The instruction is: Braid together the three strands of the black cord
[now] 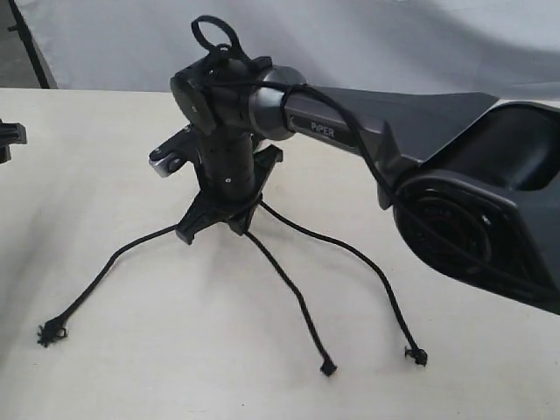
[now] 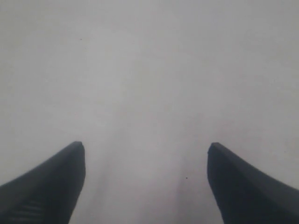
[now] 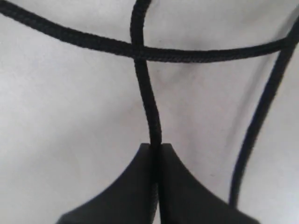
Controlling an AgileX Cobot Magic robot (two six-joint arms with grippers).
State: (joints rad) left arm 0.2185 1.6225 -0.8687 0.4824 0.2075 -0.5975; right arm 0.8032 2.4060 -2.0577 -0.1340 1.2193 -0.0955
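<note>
The black cord lies on the pale table as three strands fanning out toward me: a left strand (image 1: 109,265), a middle strand (image 1: 293,287) and a right strand (image 1: 350,250), each ending in a small knotted tip. My right gripper (image 1: 213,227) points down where they meet and hides the joined end. In the right wrist view the right gripper (image 3: 155,148) is shut on one strand (image 3: 148,102), which crosses a second strand (image 3: 93,42); a third (image 3: 261,116) runs alongside. My left gripper (image 2: 145,149) stands open over bare table, nothing between its fingers.
The right arm (image 1: 394,122) reaches in from the right, with a black cable (image 1: 350,140) along it and a loop on top of the wrist (image 1: 214,35). A black part (image 1: 10,136) shows at the table's left edge. A grey backdrop stands behind the table.
</note>
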